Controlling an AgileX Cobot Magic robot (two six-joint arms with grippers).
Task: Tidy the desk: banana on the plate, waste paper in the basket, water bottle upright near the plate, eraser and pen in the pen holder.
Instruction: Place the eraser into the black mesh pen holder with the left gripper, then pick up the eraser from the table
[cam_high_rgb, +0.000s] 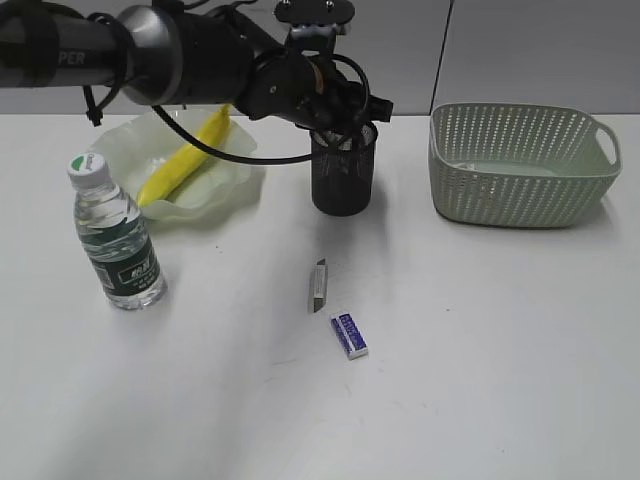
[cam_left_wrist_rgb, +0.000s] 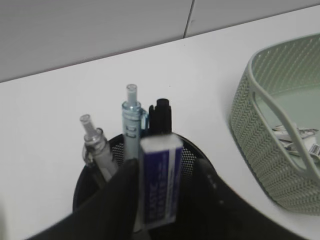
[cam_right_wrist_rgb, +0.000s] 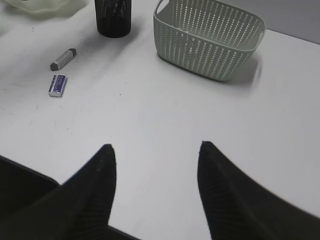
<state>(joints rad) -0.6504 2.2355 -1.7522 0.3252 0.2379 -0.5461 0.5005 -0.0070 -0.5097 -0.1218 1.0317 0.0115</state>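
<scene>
My left gripper (cam_high_rgb: 345, 125) hangs over the black mesh pen holder (cam_high_rgb: 340, 180). In the left wrist view its jaws (cam_left_wrist_rgb: 167, 167) are apart. A blue-and-white eraser (cam_left_wrist_rgb: 160, 180) stands between them against the left finger, with a gap to the right finger, just above the pen holder's rim (cam_left_wrist_rgb: 196, 150). Three pens (cam_left_wrist_rgb: 132, 125) stand in the cup. A second eraser (cam_high_rgb: 348, 335) lies on the desk (cam_high_rgb: 480, 340). The banana (cam_high_rgb: 185, 165) lies on the plate (cam_high_rgb: 225, 185). The water bottle (cam_high_rgb: 118, 240) stands upright beside it. Waste paper (cam_left_wrist_rgb: 295, 137) lies in the basket (cam_high_rgb: 520, 170). My right gripper (cam_right_wrist_rgb: 156, 146) is open and empty.
A short grey stick-like piece (cam_high_rgb: 318, 285) lies just behind the loose eraser; both show in the right wrist view, the stick (cam_right_wrist_rgb: 63, 59) and the eraser (cam_right_wrist_rgb: 58, 85). The basket (cam_right_wrist_rgb: 207, 40) stands right of the pen holder (cam_right_wrist_rgb: 113, 20). The left arm spans the back left.
</scene>
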